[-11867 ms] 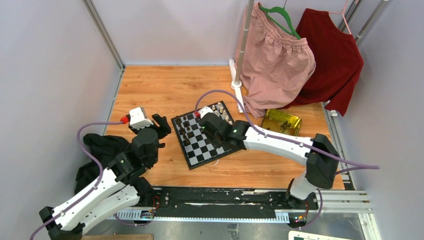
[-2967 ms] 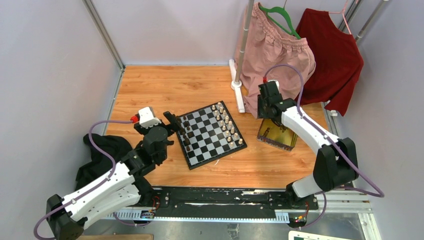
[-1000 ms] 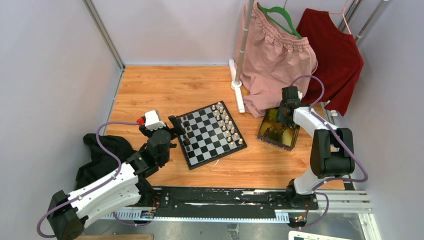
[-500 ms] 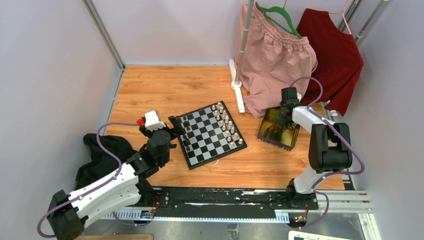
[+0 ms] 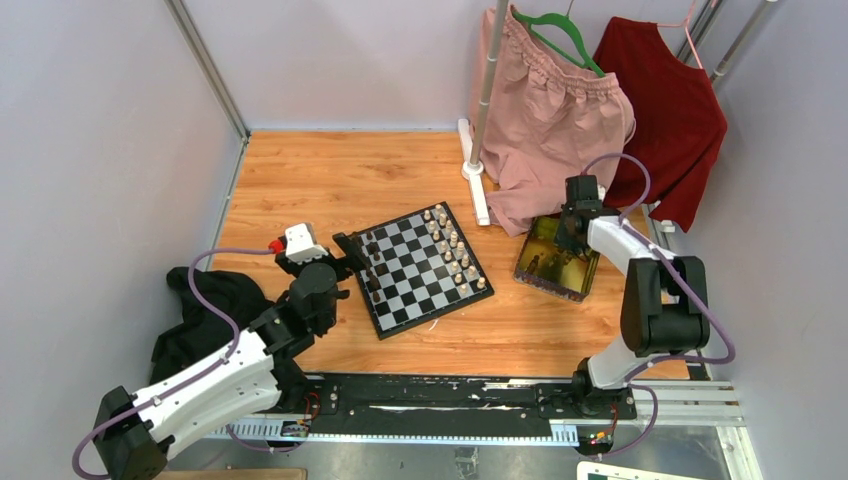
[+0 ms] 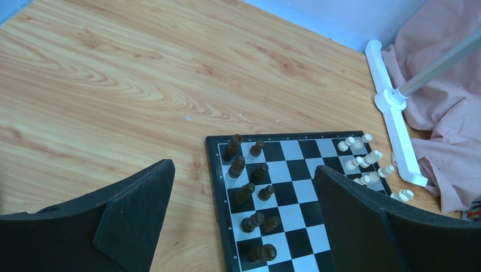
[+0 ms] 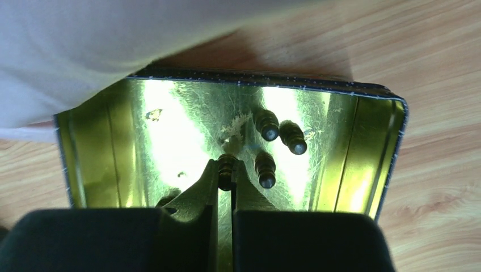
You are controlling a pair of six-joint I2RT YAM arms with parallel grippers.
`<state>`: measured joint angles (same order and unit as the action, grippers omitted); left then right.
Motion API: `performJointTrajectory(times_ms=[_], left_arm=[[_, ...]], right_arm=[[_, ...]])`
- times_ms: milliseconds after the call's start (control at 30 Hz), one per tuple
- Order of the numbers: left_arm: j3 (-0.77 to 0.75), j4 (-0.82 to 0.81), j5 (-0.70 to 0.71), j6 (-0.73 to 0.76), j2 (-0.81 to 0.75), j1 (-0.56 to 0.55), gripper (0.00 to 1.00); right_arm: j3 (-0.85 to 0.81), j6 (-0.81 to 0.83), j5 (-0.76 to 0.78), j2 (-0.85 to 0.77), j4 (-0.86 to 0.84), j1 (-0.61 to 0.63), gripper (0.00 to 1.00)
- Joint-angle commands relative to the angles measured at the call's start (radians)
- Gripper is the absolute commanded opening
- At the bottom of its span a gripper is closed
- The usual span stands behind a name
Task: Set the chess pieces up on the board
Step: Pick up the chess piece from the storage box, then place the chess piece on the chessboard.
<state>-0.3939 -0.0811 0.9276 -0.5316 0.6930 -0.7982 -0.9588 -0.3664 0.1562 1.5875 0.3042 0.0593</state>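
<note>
The board (image 5: 428, 283) lies mid-table with several dark chess pieces (image 5: 372, 272) along its left side and cream ones (image 5: 455, 245) on its right. My left gripper (image 5: 343, 253) hovers open over that left edge, its wide-apart fingers framing the dark pieces (image 6: 249, 192) on the board (image 6: 295, 187). My right gripper (image 5: 571, 232) reaches down into the gold tray (image 5: 545, 272). In the right wrist view the right gripper (image 7: 225, 170) is shut on a dark chess piece (image 7: 226, 160) lying in the tray (image 7: 125, 136). Three more dark pieces (image 7: 266, 124) lie beside it.
A pink garment (image 5: 555, 120) and a red one (image 5: 665, 110) hang at the back right, the pink hem draping over the tray's far edge (image 7: 85, 45). The rack's white foot (image 5: 478, 190) lies beside the board. A black cloth (image 5: 205, 305) sits at the left.
My right gripper's fingers have closed on a dark piece in the tray. The left gripper has shifted slightly at the board's left edge, still open.
</note>
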Motion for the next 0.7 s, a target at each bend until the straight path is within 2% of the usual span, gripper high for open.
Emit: performJointTrajectory(times_ms=[0,267,667], left_arm=[[0.009,-0.006,0.036,-0.015,-0.03,-0.001,1.0],[0.013,0.041,0.066,-0.021,-0.079,-0.001,1.0],[0.006,0.073,0.103,-0.019,-0.132,-0.001,1.0]], right_arm=[[0.012,0.013,-0.007,-0.104,0.0,0.028,0.0],[-0.001,0.044,-0.021,-0.217,-0.001,0.133,0.0],[-0.156,0.152,0.072,-0.221,0.042,0.538,0.0]])
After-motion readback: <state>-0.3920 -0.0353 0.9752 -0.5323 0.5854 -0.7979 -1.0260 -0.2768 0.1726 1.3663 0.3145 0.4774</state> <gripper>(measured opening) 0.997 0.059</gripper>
